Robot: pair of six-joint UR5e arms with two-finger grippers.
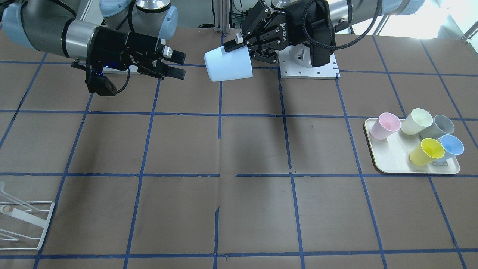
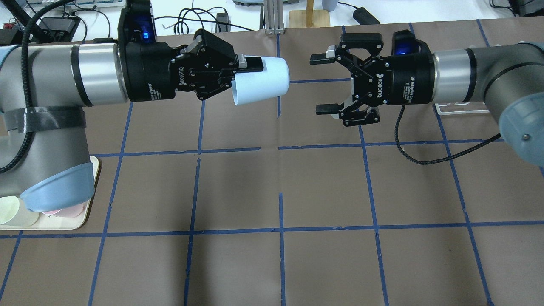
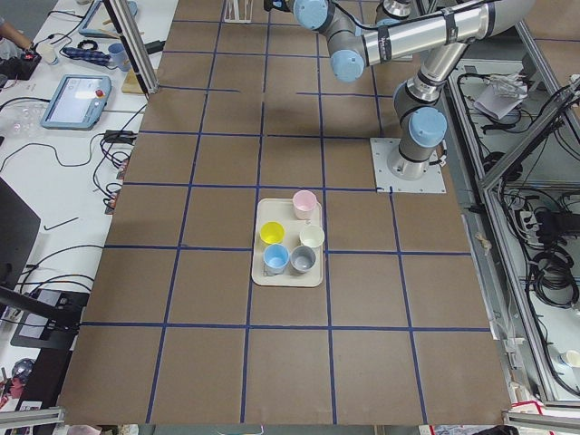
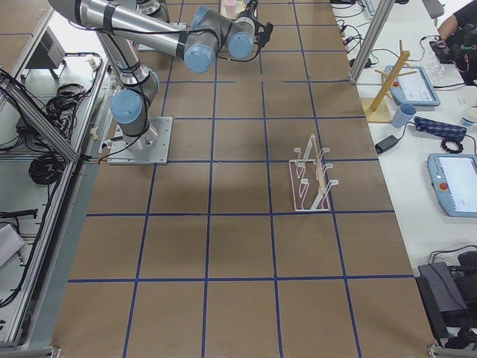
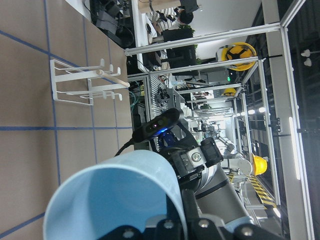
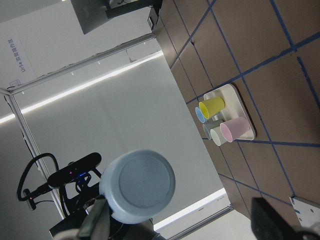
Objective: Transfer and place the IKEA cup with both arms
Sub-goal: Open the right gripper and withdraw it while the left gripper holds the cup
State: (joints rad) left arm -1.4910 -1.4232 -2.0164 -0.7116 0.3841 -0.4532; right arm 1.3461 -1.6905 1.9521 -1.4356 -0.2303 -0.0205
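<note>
The IKEA cup [image 2: 261, 80], a pale sky-blue tumbler, is held on its side above the table, its base pointing at my right gripper. My left gripper [image 2: 248, 70] is shut on the cup's rim, one finger outside the wall and one inside. It also shows in the front view [image 1: 239, 43] with the cup [image 1: 228, 64]. My right gripper [image 2: 321, 84] is open and empty, level with the cup and a short gap from its base. In the right wrist view the cup's base [image 6: 140, 185] faces the camera. In the left wrist view the cup's mouth [image 5: 115, 195] fills the lower left.
A cream tray [image 1: 392, 164] on the left arm's side holds pink [image 1: 384, 126], cream [image 1: 415, 121], grey [image 1: 438, 126], yellow [image 1: 427, 151] and brighter blue [image 1: 450, 145] cups. A white wire rack [image 1: 22, 224] stands on the right arm's side.
</note>
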